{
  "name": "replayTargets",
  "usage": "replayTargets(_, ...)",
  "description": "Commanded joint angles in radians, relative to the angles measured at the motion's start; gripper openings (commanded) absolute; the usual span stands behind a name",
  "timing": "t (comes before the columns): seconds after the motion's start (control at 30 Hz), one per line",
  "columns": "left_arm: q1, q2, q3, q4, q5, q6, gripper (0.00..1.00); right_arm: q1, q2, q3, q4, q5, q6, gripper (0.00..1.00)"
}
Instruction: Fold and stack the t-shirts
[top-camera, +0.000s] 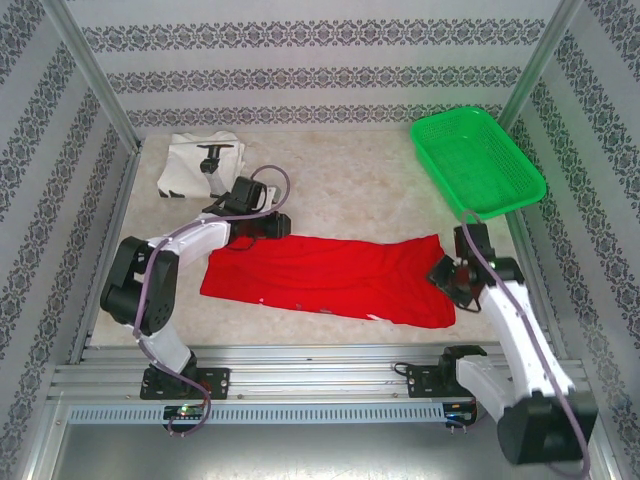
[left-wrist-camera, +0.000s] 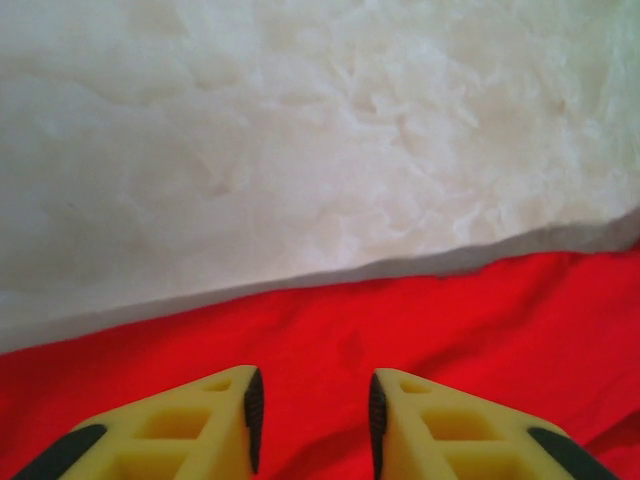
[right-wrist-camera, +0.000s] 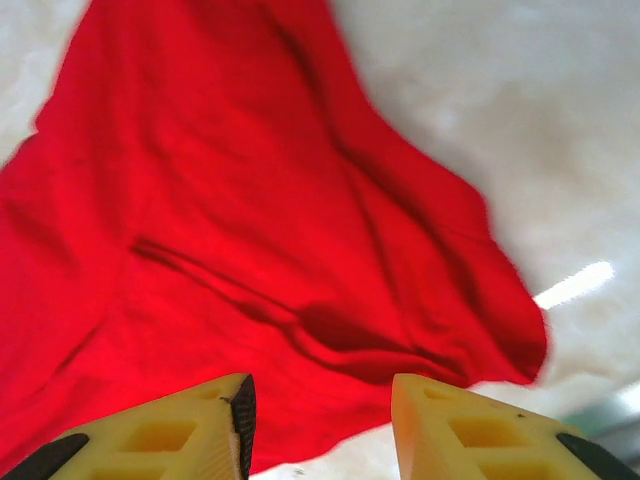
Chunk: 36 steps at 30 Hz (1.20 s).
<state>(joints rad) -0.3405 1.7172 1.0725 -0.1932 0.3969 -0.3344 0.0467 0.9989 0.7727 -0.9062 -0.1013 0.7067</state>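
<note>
**Red t-shirt lies lengthwise across the near half of the bench**

Walls papered in grey floral bands close in the far side and both flanks, with bare metal posts standing at the corners. The bench has a pale, marbled top, and ribbed metal rails run along its near edge.

The red t-shirt is spread as a long, flat band. Its long axis runs from the left side to the right side, roughly parallel to the near edge, and its right end sags a little nearer. Which end is the collar cannot be told, and no print shows. In the right wrist view the red cloth is creased and tapers to a loose corner.

A green mesh basket sits at the far right corner, turned at an angle. The white t-shirt lies folded at the far left corner, well apart from the red one, with its black graphic facing up.

The left pincer is at the red shirt's far left edge. From its wrist camera the left pincer has a narrow gap with nothing between its jaws, and the red cloth lies flat below. The right pincer is at the shirt's right end. Its jaws stand somewhat wider and hold nothing.
</note>
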Motion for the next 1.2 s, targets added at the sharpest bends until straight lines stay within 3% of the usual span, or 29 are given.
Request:
replayTargets(0.0,-0.01,0.014,-0.028,0.024,0.055,0.011,0.32,0.023,0.153,0.076,0.089,-0.054,-0.129,0.41)
replayTargets(0.2,-0.008,0.017,-0.111,-0.017,-0.035,0.017,0.3,0.008,0.34,0.138,0.109,0.024,-0.155,0.39)
replayTargets(0.37,-0.009,-0.03,-0.207,0.015,-0.044,-0.006,0.3,-0.007,0.427,0.138,0.161,0.031,-0.137,0.38)
replayTargets(0.77,-0.01,-0.273,-0.416,0.066,-0.121,-0.085,0.34,-0.006,0.439,0.122,0.162,0.077,-0.112,0.38)
replayTargets(0.9,-0.009,-0.331,-0.427,-0.017,-0.2,-0.085,0.37,-0.024,0.454,0.12,0.152,0.087,-0.12,0.39)
replayTargets(1.17,-0.007,-0.398,-0.452,-0.036,-0.205,-0.107,0.41,-0.033,0.532,0.182,0.156,0.146,-0.15,0.39)
